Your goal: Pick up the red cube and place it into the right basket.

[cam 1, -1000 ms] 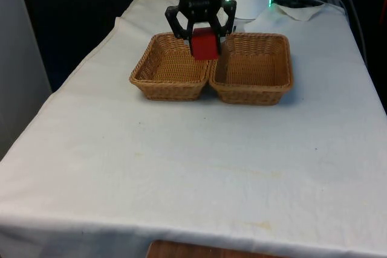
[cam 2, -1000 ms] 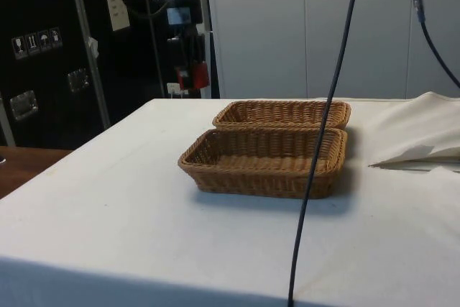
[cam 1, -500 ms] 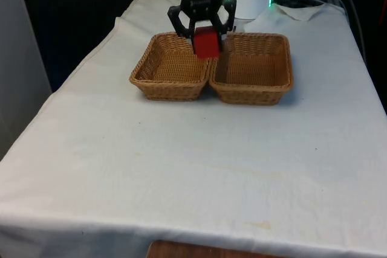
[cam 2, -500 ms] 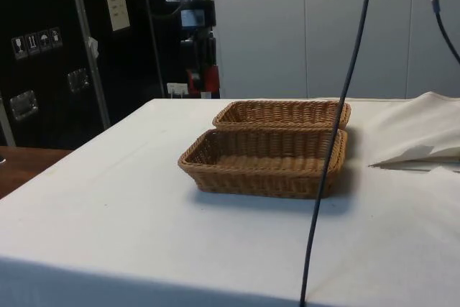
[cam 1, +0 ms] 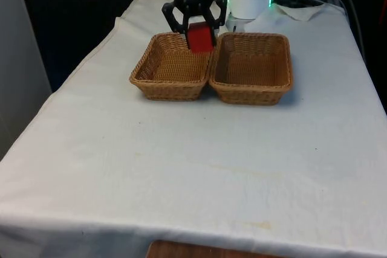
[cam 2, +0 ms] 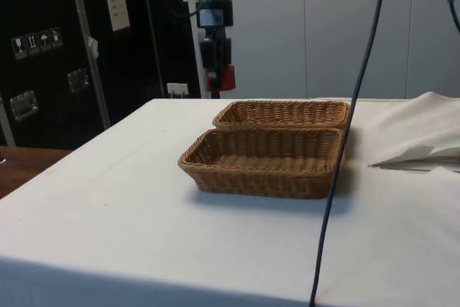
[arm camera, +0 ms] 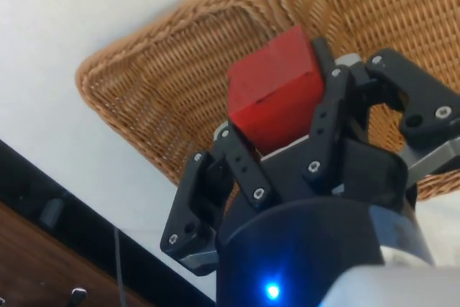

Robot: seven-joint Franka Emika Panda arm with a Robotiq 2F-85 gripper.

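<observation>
red cube [cam 1: 200, 37] — gripped in claw [cam 1: 195, 28], tilted, above left basket [cam 1: 171, 68]

2 baskets [cam 1: 250, 68] touching side by side; cube [cam 1: 199, 36] above front view's left one.

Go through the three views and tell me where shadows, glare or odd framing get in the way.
Front view: even light, soft shadow inside the baskets. Side view: a dark cable crosses the frame in front of them. Wrist view: tilted framing, the gripper looming large around the red cube.
</observation>
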